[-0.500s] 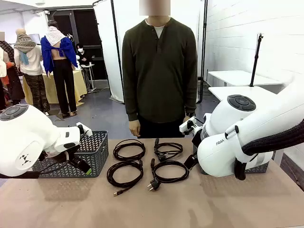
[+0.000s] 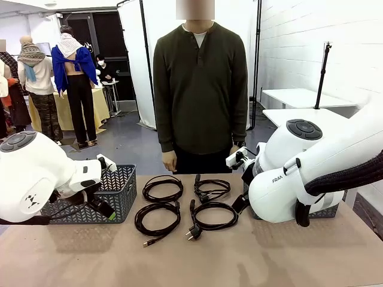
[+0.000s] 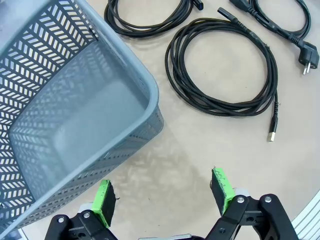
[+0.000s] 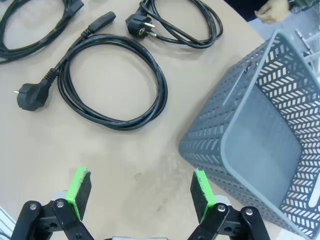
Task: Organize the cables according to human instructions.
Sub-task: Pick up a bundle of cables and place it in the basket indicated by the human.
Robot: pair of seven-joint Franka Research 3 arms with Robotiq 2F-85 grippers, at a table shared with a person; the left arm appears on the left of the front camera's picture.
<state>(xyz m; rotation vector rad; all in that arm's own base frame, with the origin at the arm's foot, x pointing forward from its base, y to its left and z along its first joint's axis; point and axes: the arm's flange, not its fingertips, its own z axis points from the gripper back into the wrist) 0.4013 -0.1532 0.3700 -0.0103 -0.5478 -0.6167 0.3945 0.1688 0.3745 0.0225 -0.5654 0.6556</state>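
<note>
four cables (image 2: 206, 194) lie as flat coils on the tabletop (image 2: 251, 257), two near and two far, between a grey basket (image 2: 122, 197) on the left and another basket (image 4: 240, 125) on the right. none is in a basket yet. the left fingers (image 3: 222, 187) hang spread wide and empty above bare tabletop beside the left basket's corner. the right fingers (image 4: 80, 190) hang just as wide and empty beside the other basket. the person (image 2: 200, 89) stands at the far side with arms down and gives no visible sign, so a move now risks taking the wrong cable or the wrong basket. the coils are thin and loose, and a pinch on one strand would likely let the loops spill open and trail over the rim. the near right coil's plug (image 2: 192, 233) lies just beside the near left coil (image 3: 174, 70), so lifting either could snag and drag its neighbour. a low approach could also nudge a basket.
</note>
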